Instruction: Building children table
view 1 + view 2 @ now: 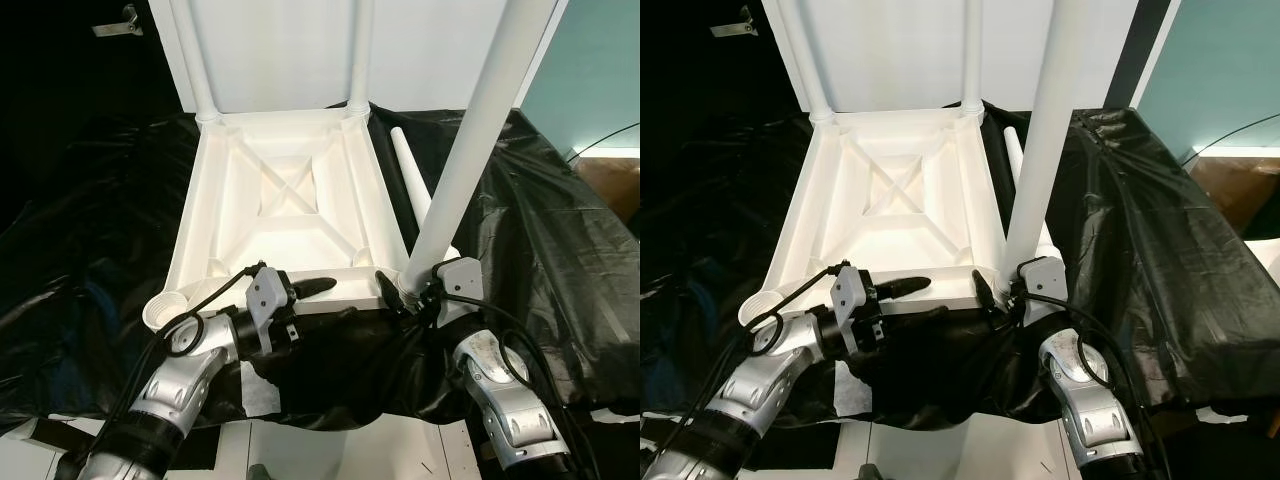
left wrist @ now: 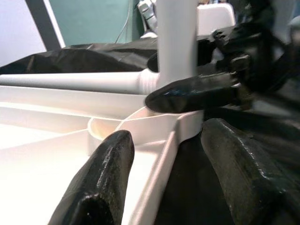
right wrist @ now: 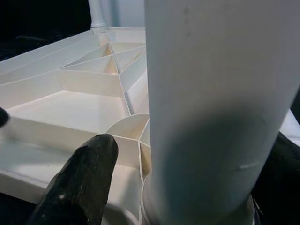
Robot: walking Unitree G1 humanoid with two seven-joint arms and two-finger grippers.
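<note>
while right gripper (image 1: 408, 288) clasps leg (image 1: 470, 150) in corner socket (image 3: 129, 129); left gripper (image 1: 320, 290) parted.

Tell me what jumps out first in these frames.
The upside-down white tabletop lies on black sheeting, its ribbed underside up and two legs already standing in its far corners. The right gripper grips a third white leg upright at the near right corner socket. The left gripper rests open at the near edge; a spare leg lies beside the tabletop.
</note>
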